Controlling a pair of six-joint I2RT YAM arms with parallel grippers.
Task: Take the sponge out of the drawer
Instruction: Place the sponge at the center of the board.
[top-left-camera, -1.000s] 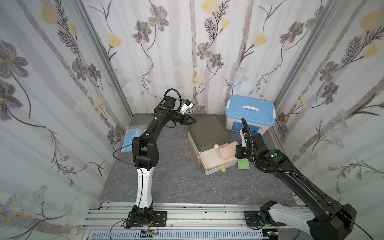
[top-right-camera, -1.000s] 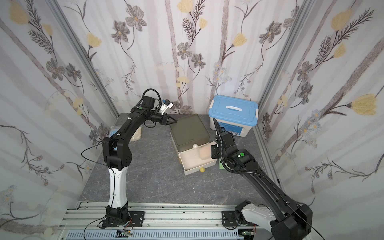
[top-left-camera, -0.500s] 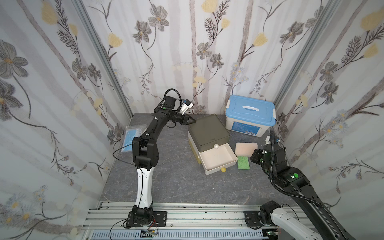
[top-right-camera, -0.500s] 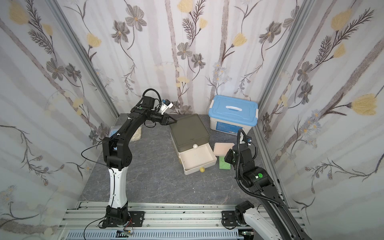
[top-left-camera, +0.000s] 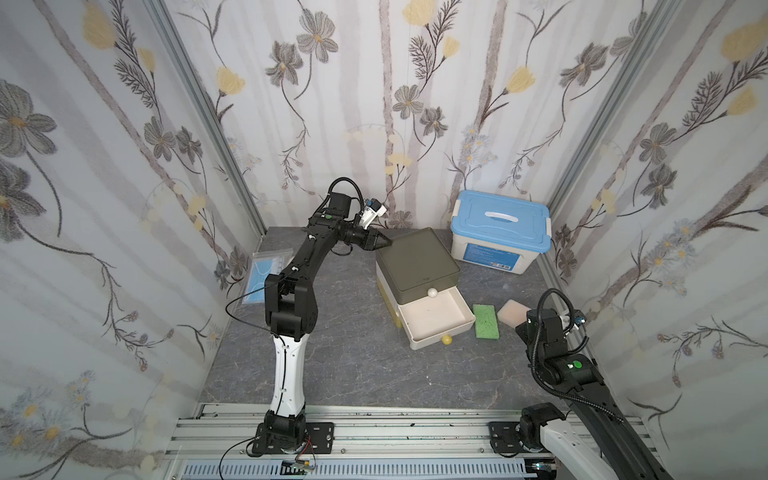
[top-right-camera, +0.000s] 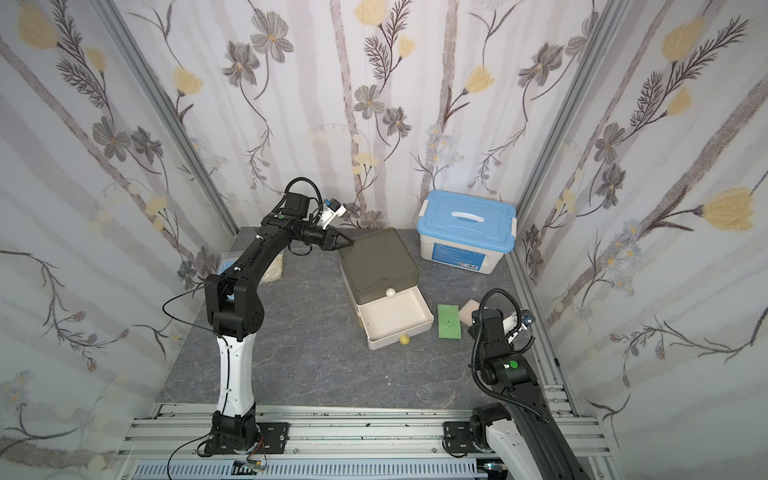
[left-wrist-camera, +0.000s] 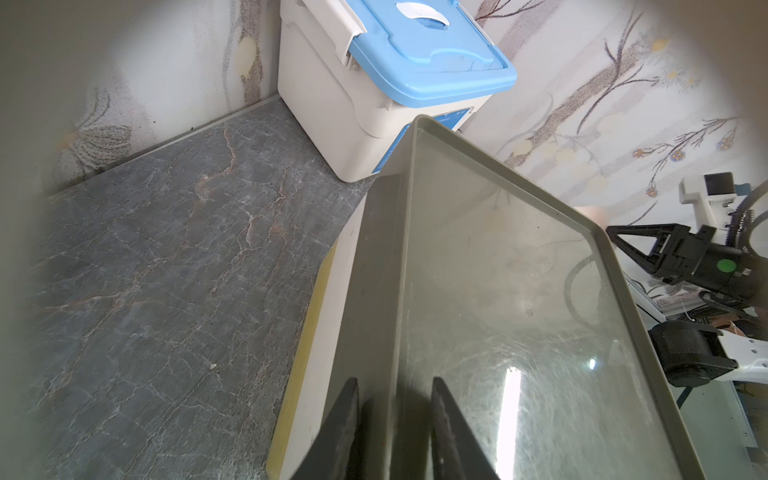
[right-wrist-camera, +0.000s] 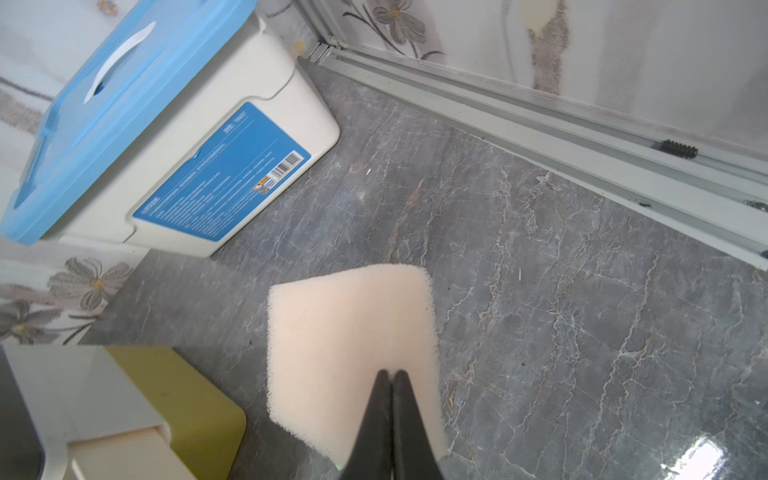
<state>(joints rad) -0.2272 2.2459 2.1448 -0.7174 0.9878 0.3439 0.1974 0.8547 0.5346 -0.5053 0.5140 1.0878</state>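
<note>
The sponge (top-left-camera: 512, 309) (top-right-camera: 469, 309), a pale peach pad, is outside the drawer at the right side of the table. In the right wrist view my right gripper (right-wrist-camera: 389, 371) is shut on the sponge (right-wrist-camera: 349, 332), pinching it near the middle; in both top views the wrist hides the jaws. The white drawer (top-left-camera: 440, 334) (top-right-camera: 395, 334) stands pulled out and empty under the olive-topped drawer unit (top-left-camera: 415, 262). My left gripper (top-left-camera: 388, 243) (left-wrist-camera: 392, 380) is shut on the unit's far left corner rim, one finger on each side.
A green sponge (top-left-camera: 485, 320) (top-right-camera: 449, 322) lies flat between the drawer and the peach one. A blue-lidded white box (top-left-camera: 500, 232) stands at the back right. A packet of masks (top-left-camera: 266, 270) lies by the left wall. A metal rail runs along the right wall.
My right arm has drawn back from over the drawer toward the right wall, carrying the peach sponge out past the green one. The left arm has not moved.
</note>
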